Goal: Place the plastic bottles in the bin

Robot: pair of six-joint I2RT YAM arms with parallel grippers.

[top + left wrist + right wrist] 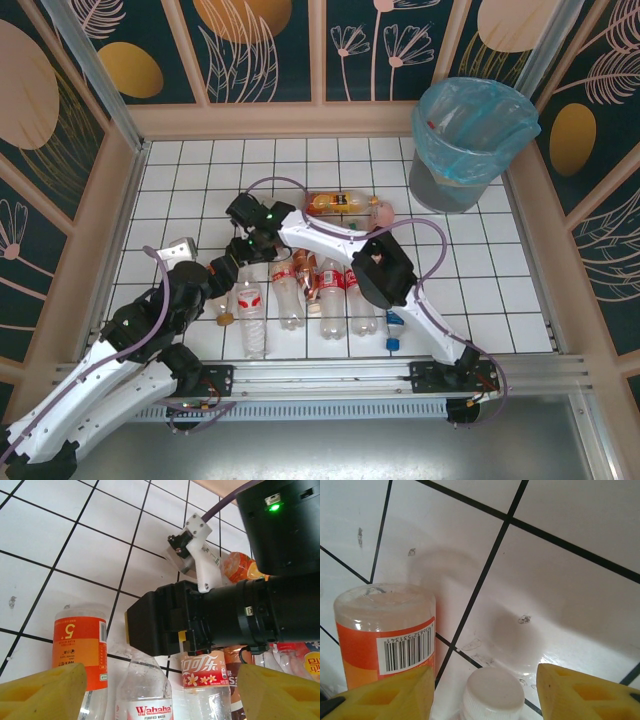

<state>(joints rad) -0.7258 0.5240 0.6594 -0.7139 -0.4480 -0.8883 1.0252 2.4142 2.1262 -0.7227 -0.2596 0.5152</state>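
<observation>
Several plastic bottles (331, 300) lie with long axes running near-to-far; left gripper (162, 687) and right gripper (484, 674) both gape open.

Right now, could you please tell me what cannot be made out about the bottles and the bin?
Top external: what lies in the bin; its blue bag hides the inside.
Top external: how many plastic bottles there are; the right arm covers some.
Right wrist: the white-capped bottle, below its cap; the bottom edge cuts it off.
Left wrist: the Wahaha bottle, lower half; bottom edge again.
</observation>
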